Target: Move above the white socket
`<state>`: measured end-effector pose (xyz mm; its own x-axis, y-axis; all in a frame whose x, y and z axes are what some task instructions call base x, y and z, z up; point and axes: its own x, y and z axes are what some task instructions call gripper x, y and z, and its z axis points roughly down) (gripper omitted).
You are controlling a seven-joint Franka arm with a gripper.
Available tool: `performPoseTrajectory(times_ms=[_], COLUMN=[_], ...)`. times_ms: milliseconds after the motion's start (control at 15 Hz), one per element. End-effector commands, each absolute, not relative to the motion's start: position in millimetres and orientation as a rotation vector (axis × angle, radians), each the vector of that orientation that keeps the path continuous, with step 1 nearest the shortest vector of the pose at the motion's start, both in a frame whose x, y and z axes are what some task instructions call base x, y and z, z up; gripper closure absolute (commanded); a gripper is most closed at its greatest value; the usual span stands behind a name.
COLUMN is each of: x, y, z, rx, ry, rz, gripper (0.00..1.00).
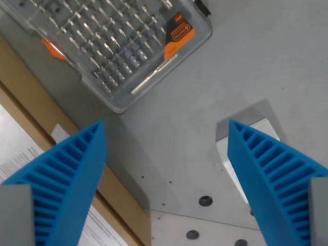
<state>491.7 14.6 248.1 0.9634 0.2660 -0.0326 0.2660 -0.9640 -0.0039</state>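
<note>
Wrist view: blue jaws spread wide, holding nothing, right one overlapping the white socket.

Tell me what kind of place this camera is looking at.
Probably a workshop or lab bench. A clear plastic case of screwdriver bits lies on a grey work surface, a metal plate with bolt holes sits below, and printed paper lies beside it.
</note>
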Motion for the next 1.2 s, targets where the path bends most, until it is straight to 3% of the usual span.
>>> performPoseTrajectory(times_ms=[67,1200], x=[481,446], y=[3,-54], z=[240,209], rx=[3.084,2.977], ry=[0.642,0.994], rz=[0.111,0.203], gripper=[0.0,0.0])
